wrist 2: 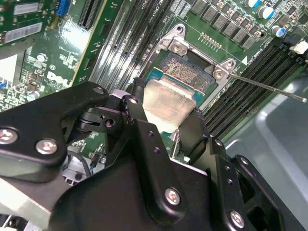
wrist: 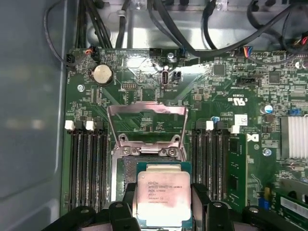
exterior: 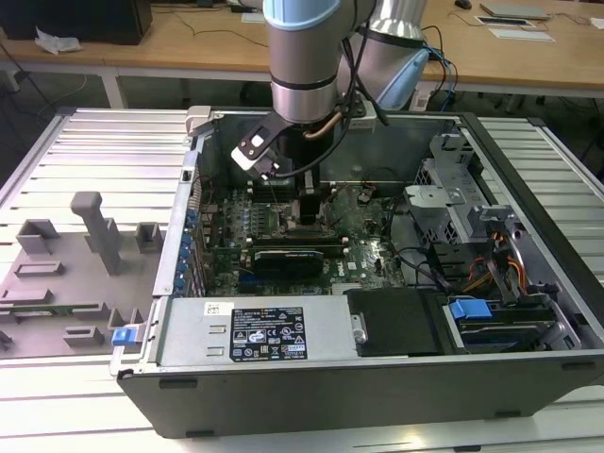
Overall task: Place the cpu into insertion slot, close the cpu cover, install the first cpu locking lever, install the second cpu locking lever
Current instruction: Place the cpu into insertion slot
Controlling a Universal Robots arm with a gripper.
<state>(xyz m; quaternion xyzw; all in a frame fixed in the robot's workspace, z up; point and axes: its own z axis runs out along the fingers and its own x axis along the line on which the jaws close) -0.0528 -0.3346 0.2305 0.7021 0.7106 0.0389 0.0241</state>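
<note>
Black jaws are closed on two opposite edges of the small square cpu (wrist: 160, 197) with its pale silver-beige metal top; the chip is gripped. It hangs over the square black-rimmed insertion slot (wrist 2: 188, 72), covering the part nearest the jaws, and the far strip of the contact field is bare. Contact with the slot cannot be told. The slot sits mid-board on the green motherboard (wrist: 211, 91), between the black memory slots (wrist: 86, 163). The thin silver frame-plate cpu cover (wrist: 147, 109) stands raised at the slot's far edge.

Risk, judged: the chip looks offset, perhaps tilted. Lowered so, it could catch the rim or bend contacts.
</note>
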